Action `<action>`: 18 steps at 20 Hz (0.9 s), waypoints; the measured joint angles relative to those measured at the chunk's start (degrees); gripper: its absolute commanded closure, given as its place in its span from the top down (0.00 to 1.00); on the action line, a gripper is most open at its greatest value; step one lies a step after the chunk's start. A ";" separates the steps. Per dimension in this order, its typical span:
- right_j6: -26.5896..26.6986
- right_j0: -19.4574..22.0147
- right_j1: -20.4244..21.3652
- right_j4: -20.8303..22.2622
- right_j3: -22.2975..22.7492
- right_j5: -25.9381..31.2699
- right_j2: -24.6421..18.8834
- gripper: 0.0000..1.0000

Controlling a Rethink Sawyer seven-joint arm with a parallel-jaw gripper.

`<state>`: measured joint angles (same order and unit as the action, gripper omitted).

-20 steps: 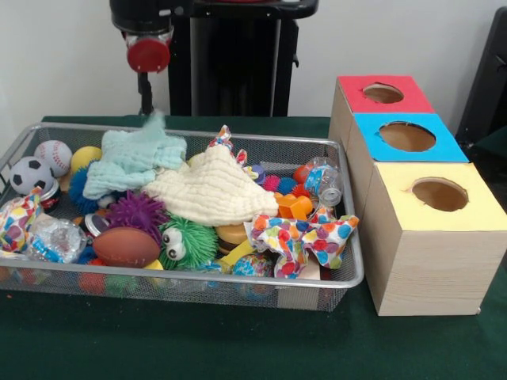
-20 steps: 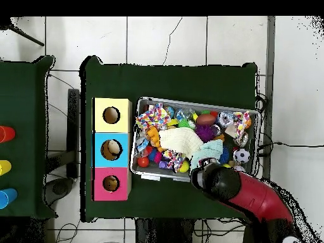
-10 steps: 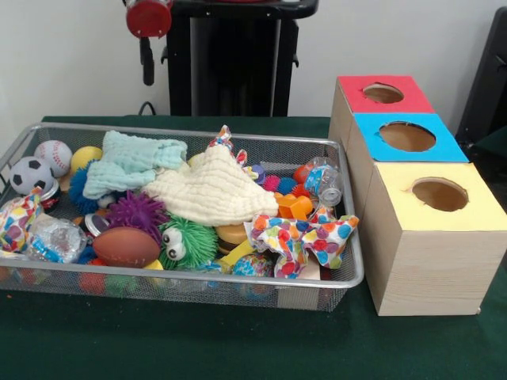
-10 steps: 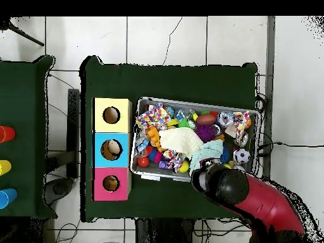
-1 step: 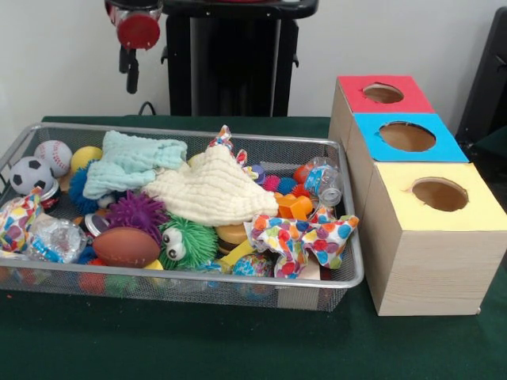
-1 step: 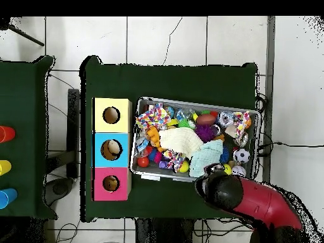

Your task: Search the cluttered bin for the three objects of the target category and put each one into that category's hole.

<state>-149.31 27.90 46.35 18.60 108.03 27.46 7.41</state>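
Overhead view: the green surface (image 6: 171, 82) carries a wire bin (image 5: 238, 145) crammed with toys, beside three wooden boxes (image 5: 412, 206) with yellow, blue and red holed tops. Two cloths, one cream (image 5: 214, 190) and one mint (image 5: 131, 162), lie on the heap. The pincer (image 5: 131, 67) hangs above the bin's far corner, holding nothing; it is spread wide.

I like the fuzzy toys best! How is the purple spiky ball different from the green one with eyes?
The purple spiky ball is plain, with no face; the green spiky ball has two googly eyes. The purple one lies farther back beside the light blue cloth; the green one lies nearer the bin's front rim. Both are round and covered in soft spikes.
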 measured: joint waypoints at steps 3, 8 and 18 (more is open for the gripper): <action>0.00 -0.61 -3.55 3.00 -0.23 -4.51 1.81 1.00; 0.00 -2.27 -9.91 4.85 -0.47 -11.60 4.81 1.00; 0.00 -5.14 -18.91 4.78 -0.92 -21.10 9.60 1.00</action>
<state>-149.31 22.76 27.44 23.37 107.11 6.36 17.01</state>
